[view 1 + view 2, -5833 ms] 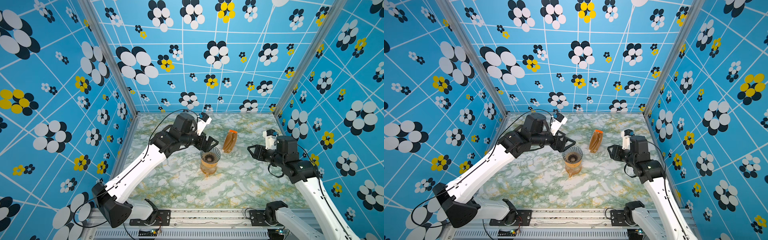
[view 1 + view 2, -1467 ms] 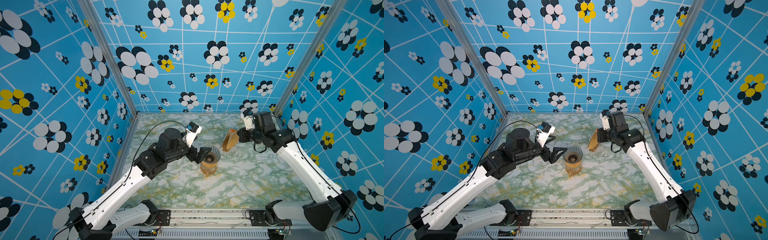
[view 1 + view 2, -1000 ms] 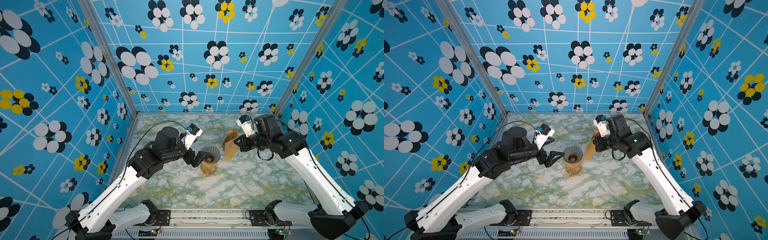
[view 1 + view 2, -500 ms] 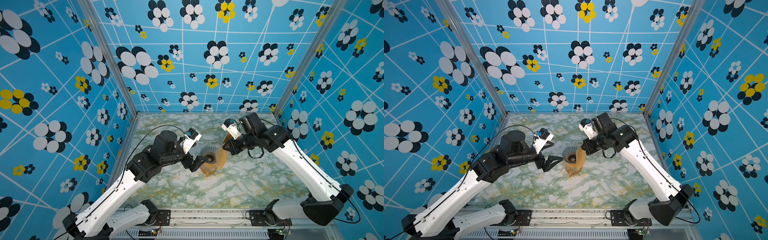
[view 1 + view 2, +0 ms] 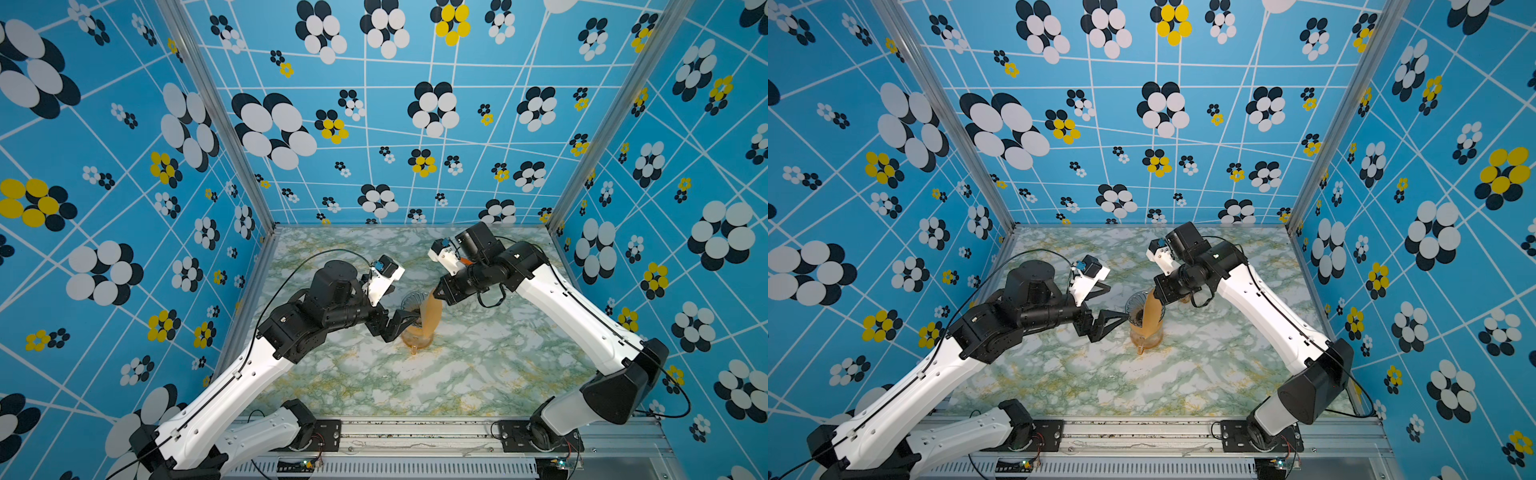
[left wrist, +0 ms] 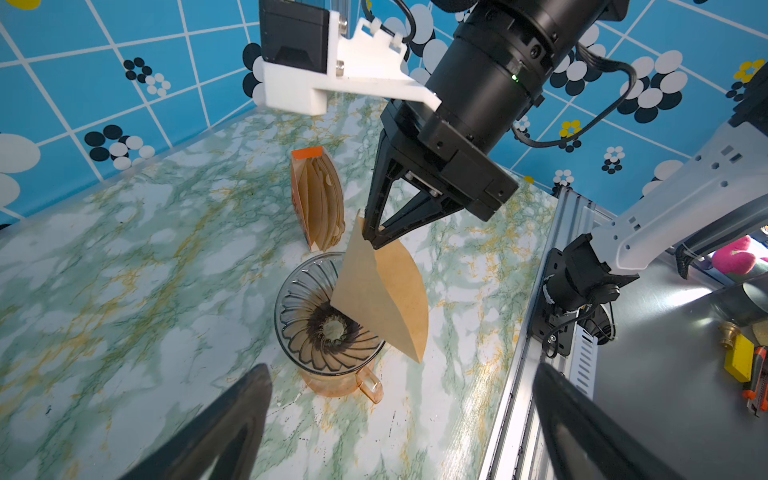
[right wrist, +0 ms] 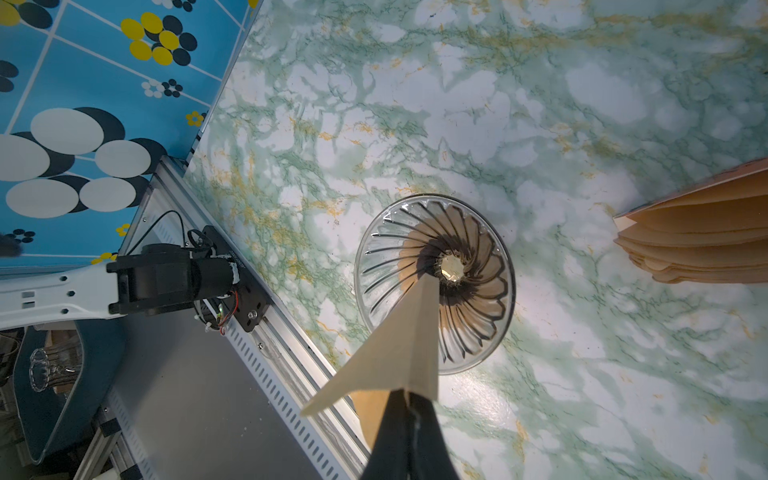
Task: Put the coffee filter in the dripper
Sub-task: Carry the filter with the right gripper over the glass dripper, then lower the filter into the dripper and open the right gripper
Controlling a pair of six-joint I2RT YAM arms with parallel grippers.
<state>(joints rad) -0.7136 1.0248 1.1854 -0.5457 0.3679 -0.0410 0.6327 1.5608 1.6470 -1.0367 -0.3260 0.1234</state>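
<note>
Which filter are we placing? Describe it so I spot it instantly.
At the table centre, the dripper tops an amber carafe. Over its mouth hangs the filter, one flat tan paper cone pinched by the right gripper. The orange-topped stack nearby stands on the table, ungripped.

— Any writing you can read?
— None. The coffee filter [image 6: 382, 291] shows plain tan paper, and the orange band on the filter stack [image 6: 320, 199] shows no lettering I can make out.
— And the right arm [image 5: 573, 316]?
— Any marks there are too small to read.
</note>
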